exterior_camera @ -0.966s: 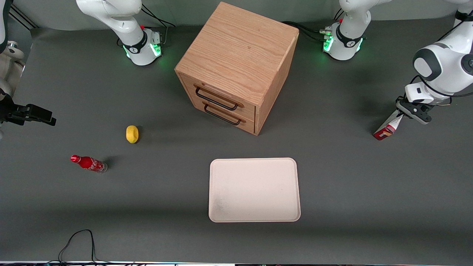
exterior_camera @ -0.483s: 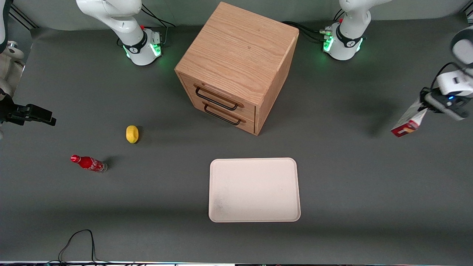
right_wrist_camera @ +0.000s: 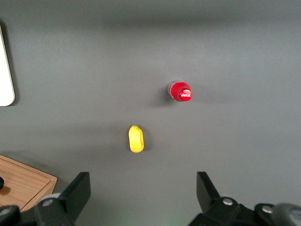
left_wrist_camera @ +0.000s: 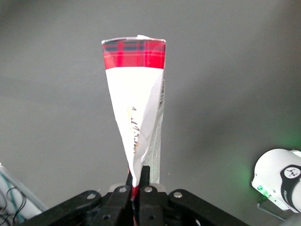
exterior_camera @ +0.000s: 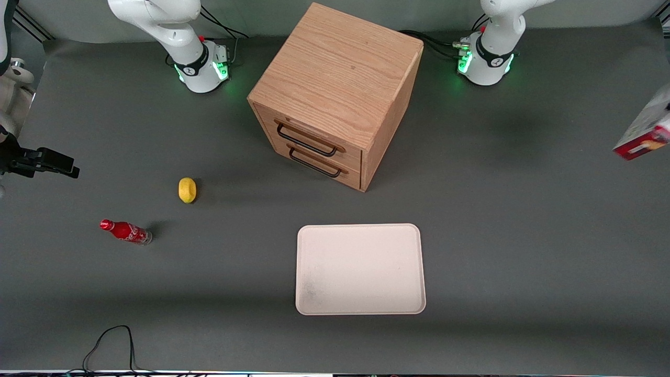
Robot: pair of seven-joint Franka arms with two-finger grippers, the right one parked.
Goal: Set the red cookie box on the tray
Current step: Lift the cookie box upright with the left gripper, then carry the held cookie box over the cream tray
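The red cookie box (exterior_camera: 643, 135) hangs in the air at the very edge of the front view, toward the working arm's end of the table, well above the grey table top. In the left wrist view my gripper (left_wrist_camera: 138, 178) is shut on one thin end of the box (left_wrist_camera: 136, 94), which sticks out away from the fingers with its white face and red plaid end showing. The gripper itself is outside the front view. The cream-white tray (exterior_camera: 361, 267) lies flat and bare, nearer the front camera than the drawer cabinet, far from the box.
A wooden drawer cabinet (exterior_camera: 335, 94) with two black handles stands mid-table. A yellow lemon (exterior_camera: 187, 189) and a small red soda bottle (exterior_camera: 125, 231) lie toward the parked arm's end. The working arm's base (exterior_camera: 484, 57) glows green beside the cabinet.
The box has risen off the table and moved up and outward toward the working arm's end; the arm and gripper have left the front view.
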